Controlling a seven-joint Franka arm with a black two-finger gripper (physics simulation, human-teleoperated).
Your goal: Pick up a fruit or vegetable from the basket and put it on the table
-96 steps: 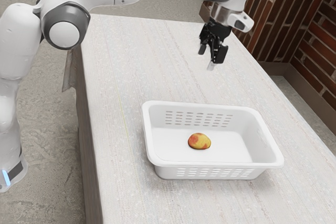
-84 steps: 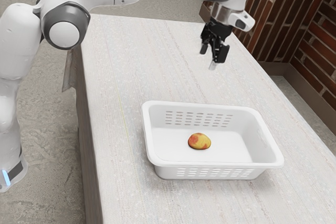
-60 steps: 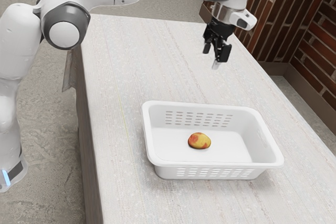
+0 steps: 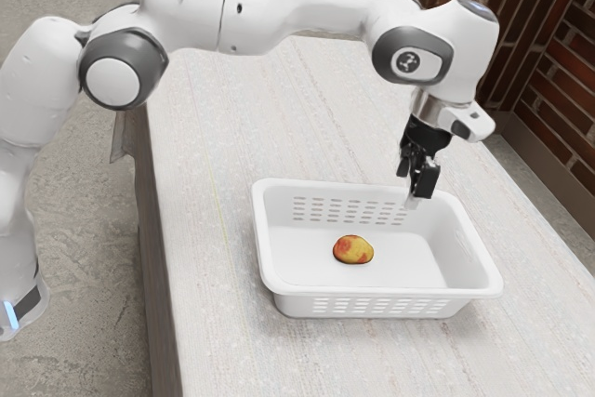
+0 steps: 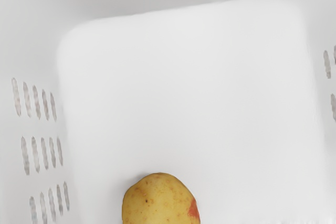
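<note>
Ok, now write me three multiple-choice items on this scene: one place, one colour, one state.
1. Where does the produce lie?
A) On the room's floor
B) Inside the basket
C) Against the brick wall

2. What colours is it?
A) Green and purple
B) Plain blue
C) Yellow with red

3. How does the basket stand?
A) Upright
B) Upside down
C) Tipped on its side

1: B, the exterior view shows the basket's walls all around it.
2: C, its yellow skin carries reddish patches.
3: A, its open top faces up and its base is on the table.
</note>
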